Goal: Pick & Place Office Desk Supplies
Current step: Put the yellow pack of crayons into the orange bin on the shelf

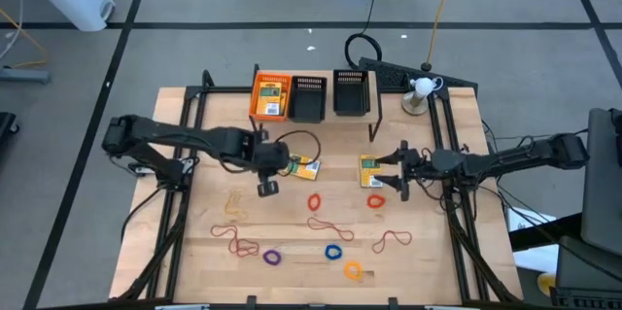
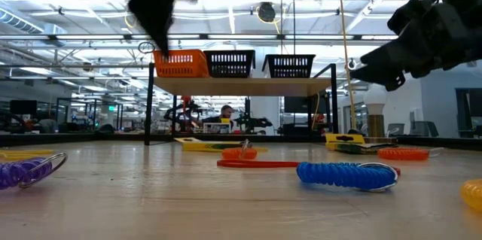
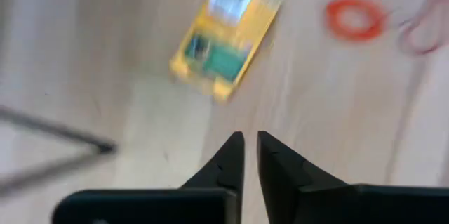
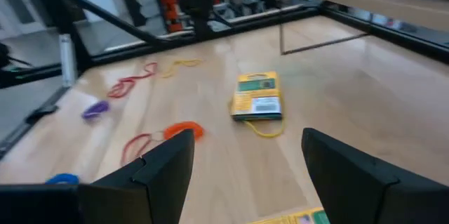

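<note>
A yellow-orange packet with a green label (image 1: pixel 304 165) lies flat on the wood just past my left gripper (image 1: pixel 280 160). In the left wrist view that gripper (image 3: pixel 250 147) is shut and empty, with the packet (image 3: pixel 224 38) beyond its tips. My right gripper (image 1: pixel 389 172) is open beside a second packet (image 1: pixel 371 169); in its wrist view (image 4: pixel 247 136) only that packet's edge (image 4: pixel 295 218) shows below the fingers. A third packet (image 1: pixel 271 97) lies in the orange tray. Coil rings lie nearer: red (image 1: pixel 314 200), orange (image 1: pixel 376 200), blue (image 1: pixel 333 252), purple (image 1: pixel 272 256).
An orange mesh tray (image 1: pixel 257 104) and two black ones (image 1: pixel 308 99) (image 1: pixel 351 93) stand on a raised shelf at the far edge. Red-brown rubber bands (image 1: pixel 326 224) (image 1: pixel 392 240) (image 1: pixel 233 237) lie loose toward the near edge. A black cable (image 1: pixel 301 140) loops behind the left gripper.
</note>
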`<action>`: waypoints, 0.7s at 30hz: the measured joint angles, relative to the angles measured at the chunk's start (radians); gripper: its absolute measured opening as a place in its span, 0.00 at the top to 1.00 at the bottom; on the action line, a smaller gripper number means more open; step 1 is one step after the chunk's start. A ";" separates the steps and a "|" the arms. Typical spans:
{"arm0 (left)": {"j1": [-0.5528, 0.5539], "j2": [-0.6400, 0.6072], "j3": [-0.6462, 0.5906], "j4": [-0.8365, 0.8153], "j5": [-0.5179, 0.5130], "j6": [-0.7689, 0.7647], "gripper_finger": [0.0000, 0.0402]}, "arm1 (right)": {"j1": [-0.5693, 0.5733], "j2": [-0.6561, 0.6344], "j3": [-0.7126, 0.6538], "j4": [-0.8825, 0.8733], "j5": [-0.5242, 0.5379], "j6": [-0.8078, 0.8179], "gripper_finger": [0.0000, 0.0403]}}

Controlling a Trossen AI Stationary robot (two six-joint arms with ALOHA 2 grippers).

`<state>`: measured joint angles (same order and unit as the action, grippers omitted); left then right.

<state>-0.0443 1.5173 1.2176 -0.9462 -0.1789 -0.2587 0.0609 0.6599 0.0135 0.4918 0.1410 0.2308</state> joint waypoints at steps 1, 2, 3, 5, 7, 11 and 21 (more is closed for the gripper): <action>0.007 -0.001 -0.049 0.035 0.005 -0.041 0.88 | 0.003 0.012 0.000 0.004 0.017 0.000 0.37; 0.018 -0.002 -0.097 0.075 0.019 -0.080 0.86 | 0.005 0.021 0.000 0.006 0.021 0.000 0.37; 0.030 -0.002 -0.141 0.118 0.041 -0.114 0.83 | 0.006 0.030 0.000 0.013 0.021 -0.004 0.37; 0.062 -0.004 -0.217 0.226 0.105 -0.173 0.79 | 0.006 0.043 0.000 0.036 0.020 -0.010 0.37; 0.096 -0.005 -0.273 0.361 0.190 -0.217 0.74 | 0.006 0.052 0.000 0.057 0.020 -0.023 0.37; 0.166 -0.005 -0.333 0.558 0.351 -0.275 0.64 | 0.006 0.059 0.000 0.093 0.020 -0.065 0.37; 0.272 -0.006 -0.343 0.589 0.386 -0.461 0.39 | 0.006 0.059 0.000 0.129 0.020 -0.120 0.37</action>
<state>0.2276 1.5116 0.8742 -0.3574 0.2066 -0.7193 0.0673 0.7185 0.0135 0.6205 0.1608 0.1112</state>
